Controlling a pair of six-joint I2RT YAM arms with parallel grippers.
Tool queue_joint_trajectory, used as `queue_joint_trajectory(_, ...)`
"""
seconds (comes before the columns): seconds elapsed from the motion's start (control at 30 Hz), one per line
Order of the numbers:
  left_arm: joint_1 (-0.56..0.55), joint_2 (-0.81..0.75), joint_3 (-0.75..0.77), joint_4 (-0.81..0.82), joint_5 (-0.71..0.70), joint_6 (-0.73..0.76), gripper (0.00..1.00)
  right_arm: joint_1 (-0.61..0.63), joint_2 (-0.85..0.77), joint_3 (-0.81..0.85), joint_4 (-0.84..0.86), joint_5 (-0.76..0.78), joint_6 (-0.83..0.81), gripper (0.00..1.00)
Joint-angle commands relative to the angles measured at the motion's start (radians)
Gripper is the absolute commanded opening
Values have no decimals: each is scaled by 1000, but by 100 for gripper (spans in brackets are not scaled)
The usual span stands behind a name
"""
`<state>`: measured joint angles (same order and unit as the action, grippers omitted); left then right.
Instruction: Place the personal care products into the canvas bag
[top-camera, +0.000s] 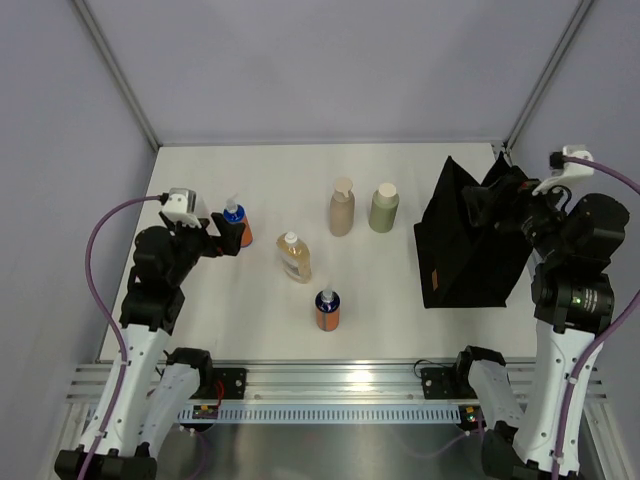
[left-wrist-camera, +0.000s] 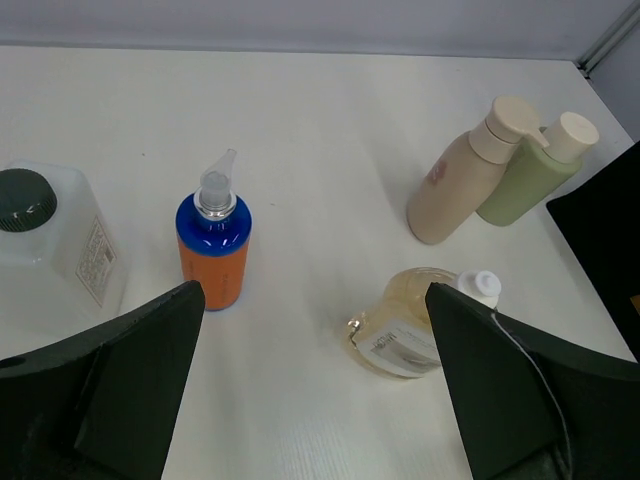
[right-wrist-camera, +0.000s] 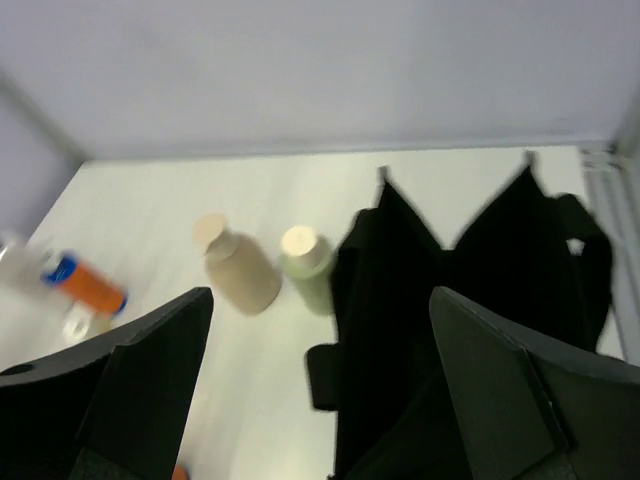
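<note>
Five bottles show from above: an orange bottle with a blue cap (top-camera: 236, 225) right beside my open left gripper (top-camera: 224, 238), an amber pump bottle (top-camera: 294, 257), a second orange bottle (top-camera: 328, 309), a tan pump bottle (top-camera: 342, 208) and an olive-green bottle (top-camera: 383, 208). The left wrist view adds a white bottle with a dark green cap (left-wrist-camera: 50, 235) left of the orange bottle (left-wrist-camera: 212, 255). The amber bottle (left-wrist-camera: 410, 325) is partly behind the right finger of the empty left gripper (left-wrist-camera: 315, 390). The black canvas bag (top-camera: 470, 245) stands at the right, with my open right gripper (top-camera: 503, 203) over its top (right-wrist-camera: 460, 300).
The table's left edge lies just beyond the left arm. Grey enclosure walls stand at the back and sides. The metal rail with both arm bases (top-camera: 340, 385) runs along the near edge. The tan bottle (right-wrist-camera: 240, 270) and green bottle (right-wrist-camera: 310, 265) stand close to the bag's left side.
</note>
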<state>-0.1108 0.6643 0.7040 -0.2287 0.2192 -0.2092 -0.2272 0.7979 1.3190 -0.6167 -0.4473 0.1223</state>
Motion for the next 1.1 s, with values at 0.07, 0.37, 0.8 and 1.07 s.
queue_joint_trajectory(0.07, -15, -9, -1, 61, 48, 17, 99, 110, 133, 123, -200, -660, -452, 100)
queue_joint_trajectory(0.37, -24, -3, -8, -12, 59, 17, 99, 782, 384, 74, -293, -177, -633, 100)
queue_joint_trajectory(0.8, -24, -72, -47, -72, -1, 59, 99, 1109, 566, -131, -15, -87, -620, 100)
queue_joint_trajectory(1.07, -24, -72, -47, -72, 11, 62, 99, 1111, 635, -161, -101, -235, -878, 99)
